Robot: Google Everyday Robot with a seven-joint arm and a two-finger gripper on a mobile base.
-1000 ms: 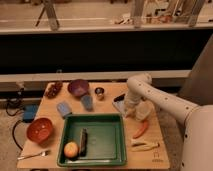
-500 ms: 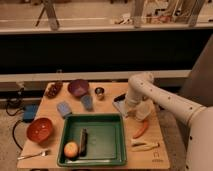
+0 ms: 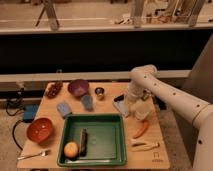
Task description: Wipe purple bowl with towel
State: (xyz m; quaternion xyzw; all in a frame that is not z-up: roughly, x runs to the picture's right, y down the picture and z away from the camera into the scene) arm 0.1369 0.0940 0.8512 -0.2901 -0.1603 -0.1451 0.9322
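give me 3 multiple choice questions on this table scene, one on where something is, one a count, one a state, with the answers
1. Where is the purple bowl?
A. at the front left corner
B. at the back of the table, left of the metal cup
C. at the far right edge

2. How many bowls are on the table?
A. one
B. two
C. four

3. What state is the purple bowl in?
A. upright on the table, apart from the gripper
B. lifted in the air
C. turned upside down

Answers:
1 B: it sits behind the green tray, with the metal cup just to its right.
2 B: only the purple one and the red bowl show.
3 A: its opening faces up, and the gripper is over the right side of the table, beyond the metal cup.
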